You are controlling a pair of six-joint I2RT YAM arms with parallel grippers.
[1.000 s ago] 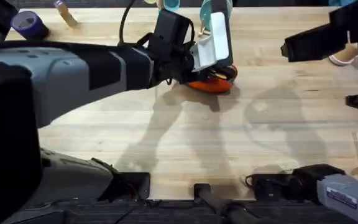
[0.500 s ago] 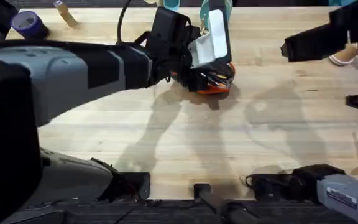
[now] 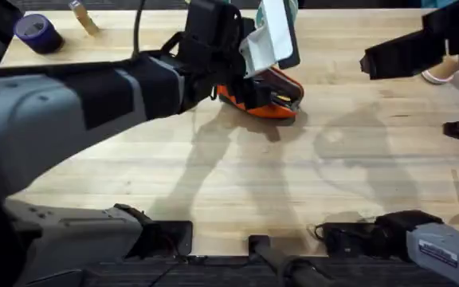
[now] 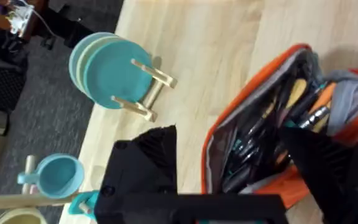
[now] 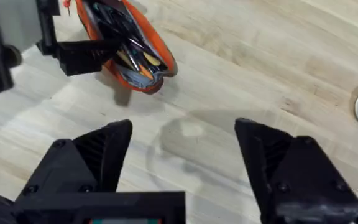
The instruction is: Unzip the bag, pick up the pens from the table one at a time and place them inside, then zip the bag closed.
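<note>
While the left arm stretches across the pale wooden table (image 3: 237, 183) from its base at about seven o'clock, the left gripper (image 3: 271, 60) hangs over the bag (image 3: 263, 94), which lies toward twelve o'clock in the overhead view, a little above the table's middle. The bag is an orange pouch, sitting upright and unzipped, its mouth gaping wide. From the left wrist camera, the dark lining of the bag (image 4: 272, 124) is visible, with several slim things packed inside, some black, some orange and yellow; which of them are the task's pens cannot be told. The left gripper (image 4: 253, 165) has its fingers spread wide apart, one black finger lying over the open mouth of the bag, the other off to the side above bare table; whether the first finger touches the fabric cannot be told.

Toward two o'clock in the overhead view, the right gripper (image 3: 401, 52) hovers well apart from the bag. Its own camera shows the right gripper (image 5: 185, 152) with both fingers spread wide and nothing between them but bare planks, the bag (image 5: 129, 46) lying beyond.

At the table's far edge near twelve o'clock stands a wooden rack holding teal plates (image 4: 104, 71), with a teal mug (image 4: 55, 174) nearby. A purple tape roll (image 3: 37, 32) sits near eleven o'clock.
</note>
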